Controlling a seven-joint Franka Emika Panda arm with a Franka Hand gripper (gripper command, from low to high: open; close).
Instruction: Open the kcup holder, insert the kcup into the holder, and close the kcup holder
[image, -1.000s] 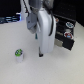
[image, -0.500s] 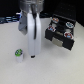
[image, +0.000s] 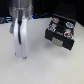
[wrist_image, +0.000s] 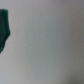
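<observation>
Presently, in the exterior view, the arm (image: 20, 30) stands near vertical over the white desk (image: 45, 67), its lower end close to the desk surface at about 8 o'clock from the picture's centre. The claw (image: 22, 56) is at that lower end; the picture is too blurred to show whether its fingers are apart or together, so I cannot tell its state.

The kcup holder (image: 60, 33), a black boxy unit, sits on the desk at roughly 2 o'clock, well apart from the arm. Light-topped pods with reddish marks (image: 65, 34) show in its round slots. A light rectangular mark is visible on its front face.

The kcup is mostly hidden behind the claw in the exterior view. In the wrist view, a blurred dark green shape (wrist_image: 4, 27) sits against the pale desk surface; whether this is the kcup's green top cannot be confirmed.
</observation>
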